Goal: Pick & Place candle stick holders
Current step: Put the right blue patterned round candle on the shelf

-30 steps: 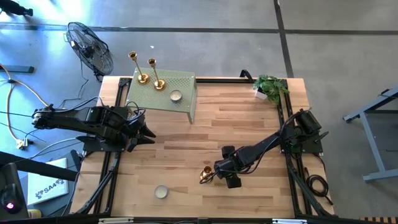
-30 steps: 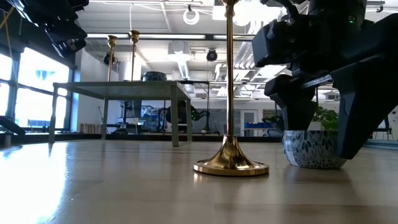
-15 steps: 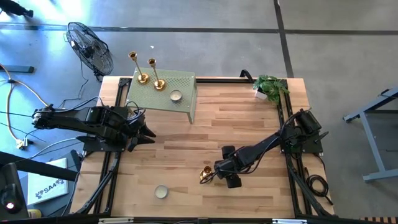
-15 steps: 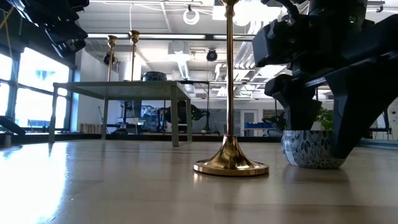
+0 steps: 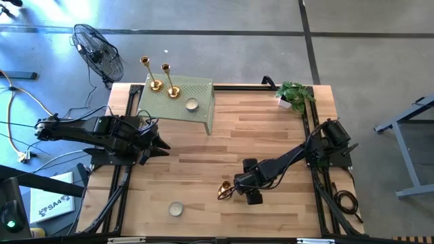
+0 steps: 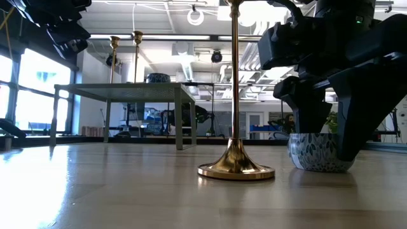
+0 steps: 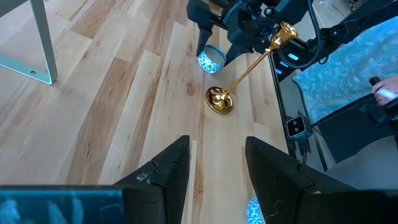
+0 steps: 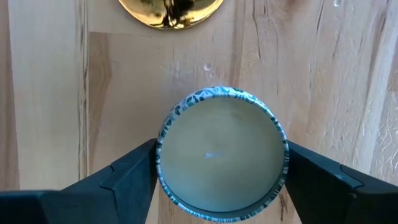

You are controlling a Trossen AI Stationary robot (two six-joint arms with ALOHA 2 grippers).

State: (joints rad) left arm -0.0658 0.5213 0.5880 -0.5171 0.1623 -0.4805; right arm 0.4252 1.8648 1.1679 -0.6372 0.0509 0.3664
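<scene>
On the pale wood-plank counter (image 5: 271,135), toward the near edge at about 6 o'clock from its middle, one gold candle stick holder (image 6: 236,127) stands alone. Its long axis runs straight up: a round, domed, mirror-bright base sits flat on the boards and a thin stem rises from it.

Just beside that base, at its 3 o'clock in the high view, the right tool (image 8: 219,167) hangs over a small round candle tin (image 8: 221,152) with a blue-and-white patterned wall and a smooth pale wax top. The dark fingers (image 8: 127,174) are closed on either side of the tin, gripping it.

A second tin (image 5: 176,209) lies near the front edge at 7 o'clock.

The left tool (image 7: 214,168) waits at the counter's 9 o'clock edge, its fingers apart and empty.

Farther back, at 11 o'clock, a sage-green perforated metal stand (image 5: 196,87) on thin legs carries two more gold candle stick holders (image 5: 163,81), both upright, close together near its far left corner, plus another tin (image 5: 192,104). A potted green plant (image 5: 293,95) sits at the far 1 o'clock corner.
</scene>
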